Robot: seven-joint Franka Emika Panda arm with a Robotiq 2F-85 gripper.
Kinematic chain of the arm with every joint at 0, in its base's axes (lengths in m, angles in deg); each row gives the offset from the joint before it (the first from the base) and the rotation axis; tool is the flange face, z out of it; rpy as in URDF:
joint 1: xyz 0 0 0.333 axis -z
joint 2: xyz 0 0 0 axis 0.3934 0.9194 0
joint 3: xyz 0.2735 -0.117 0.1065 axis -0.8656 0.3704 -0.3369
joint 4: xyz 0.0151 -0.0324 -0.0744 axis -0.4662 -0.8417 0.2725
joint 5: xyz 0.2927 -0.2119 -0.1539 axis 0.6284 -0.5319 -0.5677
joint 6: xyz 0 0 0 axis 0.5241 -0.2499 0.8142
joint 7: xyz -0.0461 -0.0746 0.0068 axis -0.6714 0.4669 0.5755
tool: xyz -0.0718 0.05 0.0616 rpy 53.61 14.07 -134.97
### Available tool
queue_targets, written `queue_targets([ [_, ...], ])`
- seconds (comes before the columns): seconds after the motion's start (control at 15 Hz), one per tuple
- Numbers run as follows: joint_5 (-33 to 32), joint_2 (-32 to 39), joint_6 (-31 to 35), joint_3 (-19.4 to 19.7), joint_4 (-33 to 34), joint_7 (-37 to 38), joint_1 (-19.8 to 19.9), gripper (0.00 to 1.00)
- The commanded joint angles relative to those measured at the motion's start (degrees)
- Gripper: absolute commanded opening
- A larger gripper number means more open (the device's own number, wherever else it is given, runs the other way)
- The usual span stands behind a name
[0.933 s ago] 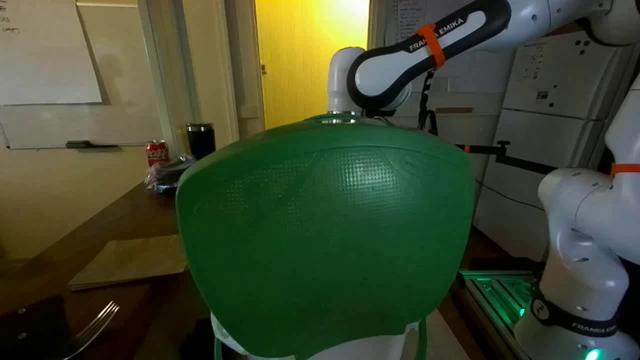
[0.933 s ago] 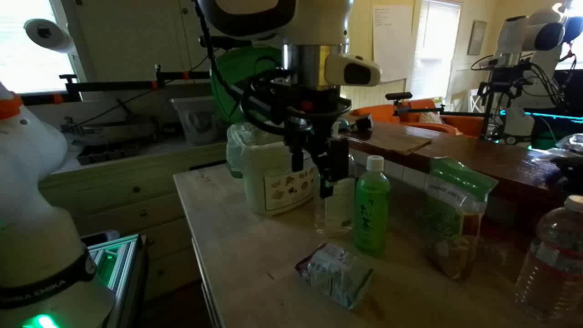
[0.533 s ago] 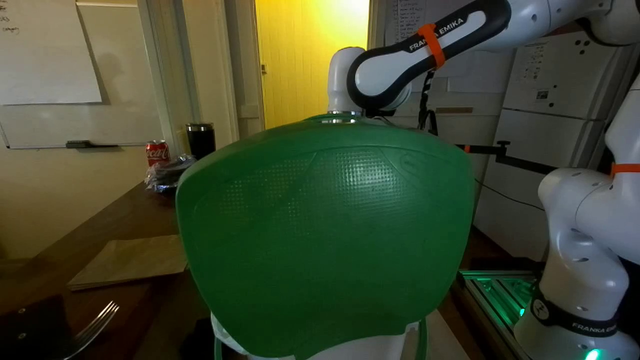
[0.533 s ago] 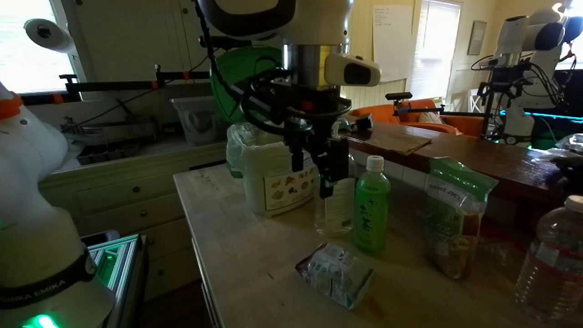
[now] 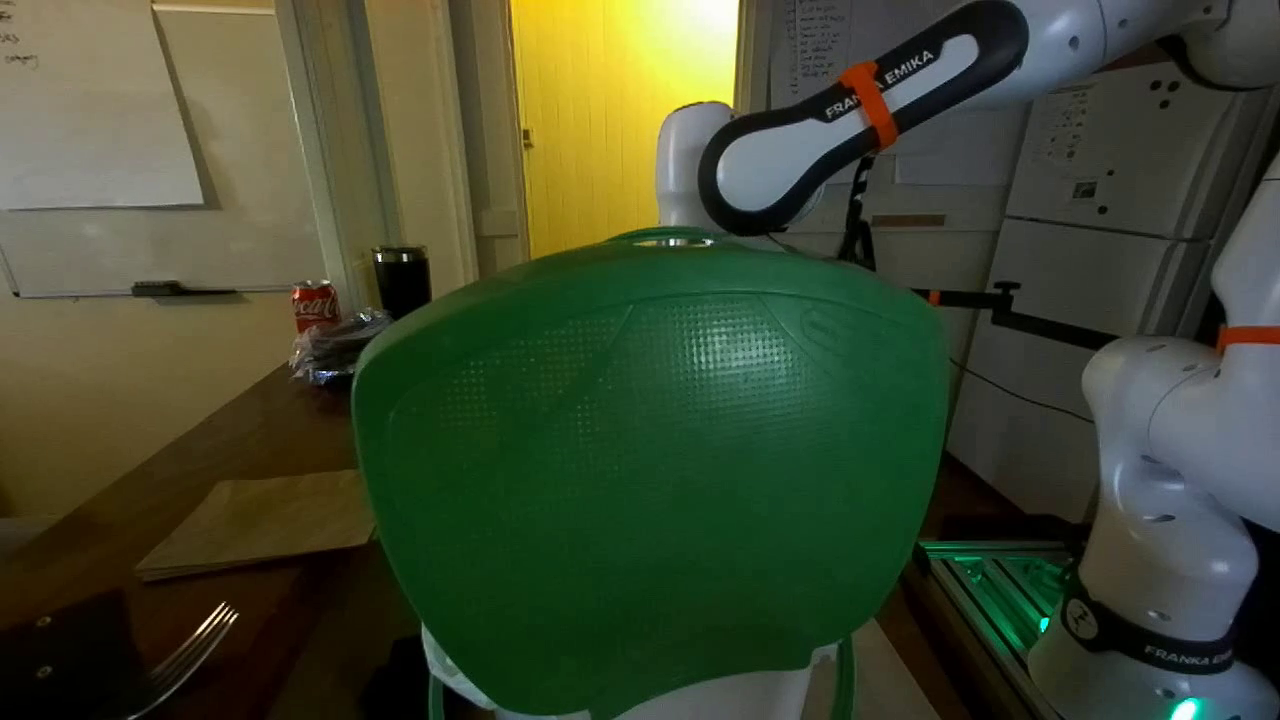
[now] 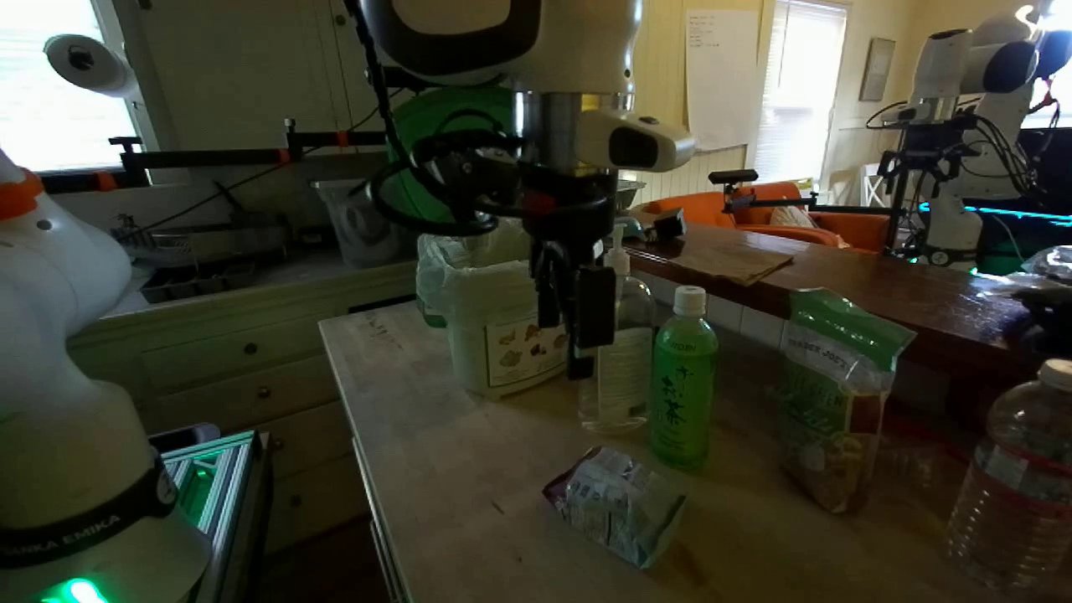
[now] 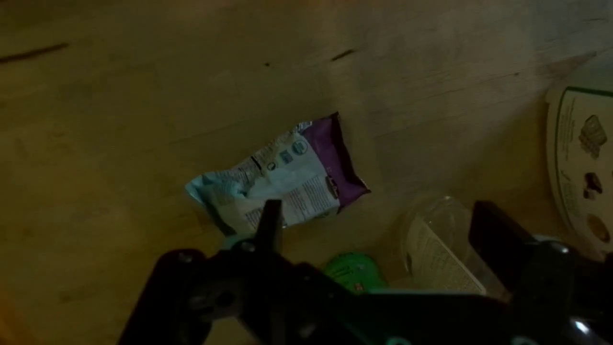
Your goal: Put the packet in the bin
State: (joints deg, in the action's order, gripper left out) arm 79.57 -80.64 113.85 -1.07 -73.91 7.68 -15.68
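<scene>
The packet point(image 6: 615, 502) is a crinkled white and teal snack pouch with a purple end, lying on the wooden counter. It also shows in the wrist view point(image 7: 297, 177). The bin point(image 6: 473, 335) is whitish with a picture label and a clear bag liner; its green lid point(image 6: 410, 159) stands raised behind. In an exterior view the large green lid point(image 5: 650, 450) hides the gripper and packet. The bin's edge shows in the wrist view point(image 7: 584, 158). My gripper point(image 6: 563, 343) is open and empty, above the counter in front of the bin; in the wrist view its fingers point(image 7: 378, 208) are wide apart.
A clear pump bottle point(image 6: 620, 377) and a green tea bottle point(image 6: 685, 377) stand between the bin and the packet's right side. A stand-up food bag point(image 6: 837, 402) and a large clear bottle point(image 6: 1017, 486) stand farther right. A raised wooden ledge point(image 6: 904, 285) runs behind.
The arm has lowered slightly, and the gripper has turned and shifted a little left and down in an exterior view. The packet and bin have not moved.
</scene>
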Motion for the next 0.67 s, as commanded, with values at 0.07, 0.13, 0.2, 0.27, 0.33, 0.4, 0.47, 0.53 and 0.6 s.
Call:
queue_targets([
  [0.07,-4.9,-1.2,8.6,-3.6,-6.3,16.4,2.8,1.0],
  [0.13,-5.9,-1.0,11.1,-4.0,-7.4,19.7,3.3,1.0],
  [0.2,-6.4,-0.6,13.9,-4.1,-8.6,22.2,3.8,1.0],
  [0.27,-7.5,-0.3,16.3,-4.3,-9.6,24.7,4.3,1.0],
  [0.33,-7.5,0.1,18.3,-4.2,-10.7,26.1,4.7,1.0],
  [0.4,-8.7,0.3,20.5,-4.4,-11.7,28.4,5.3,1.0],
  [0.47,-8.7,0.5,22.1,-4.3,-12.7,29.4,5.7,1.0],
  [0.53,-8.8,0.9,23.8,-4.3,-13.5,30.7,6.0,1.0],
  [0.6,-9.1,1.3,25.5,-4.3,-14.3,32.0,6.5,1.0],
])
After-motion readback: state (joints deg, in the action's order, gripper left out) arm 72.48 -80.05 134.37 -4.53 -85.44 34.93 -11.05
